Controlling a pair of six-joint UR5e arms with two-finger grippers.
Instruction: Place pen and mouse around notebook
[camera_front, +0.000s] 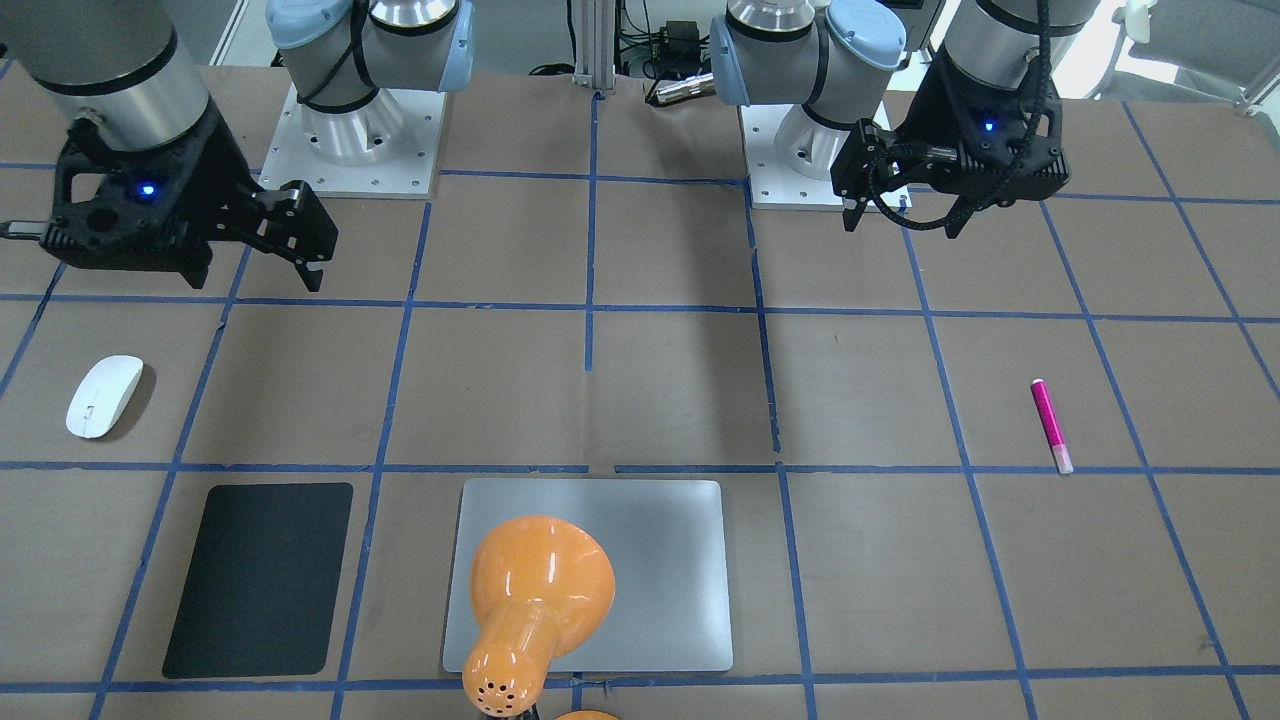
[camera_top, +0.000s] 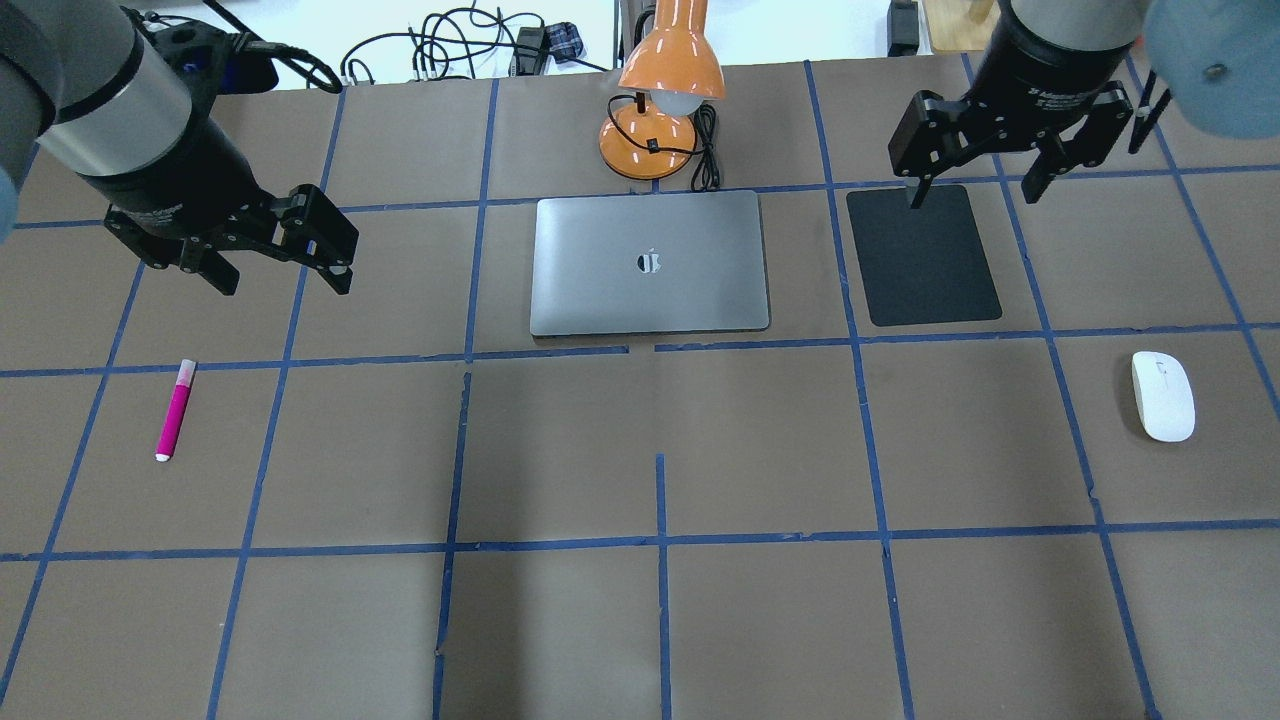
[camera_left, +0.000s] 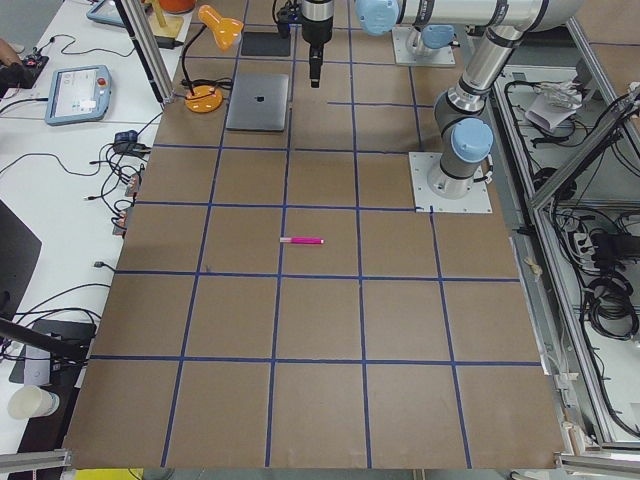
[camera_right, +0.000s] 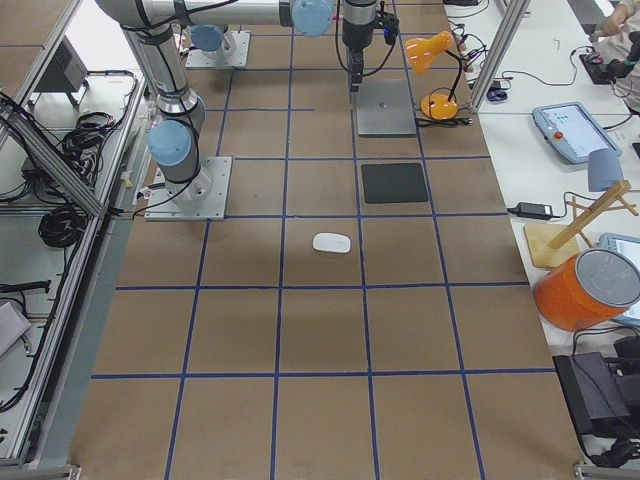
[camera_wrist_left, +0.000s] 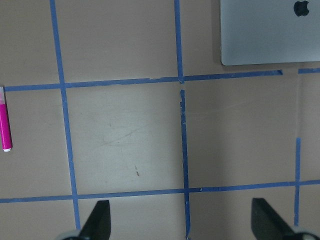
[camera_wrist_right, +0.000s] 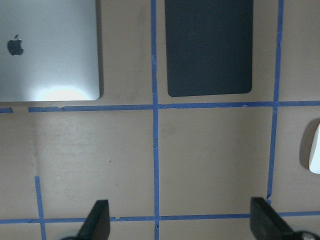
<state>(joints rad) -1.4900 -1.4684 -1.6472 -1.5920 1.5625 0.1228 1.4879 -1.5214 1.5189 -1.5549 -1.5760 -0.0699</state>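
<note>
The magenta pen (camera_top: 175, 410) lies on the brown table, on my left side, also visible as the pen (camera_front: 1051, 425) and at the left edge of the left wrist view, pen (camera_wrist_left: 5, 125). The white mouse (camera_top: 1162, 396) rests far right, mouse (camera_front: 104, 396), with only its edge in the right wrist view, mouse (camera_wrist_right: 315, 155). The silver notebook (camera_top: 650, 262) lies closed at the back centre. My left gripper (camera_top: 283, 280) hovers open and empty above the table, behind the pen. My right gripper (camera_top: 972, 192) hangs open and empty over bare table in front of the black mat, left of the mouse.
A black mat (camera_top: 922, 255) lies just right of the notebook. An orange desk lamp (camera_top: 660, 100) stands behind the notebook, its head leaning over it in the front-facing view, lamp (camera_front: 535, 600). Blue tape lines grid the table. Cables run along the far edge.
</note>
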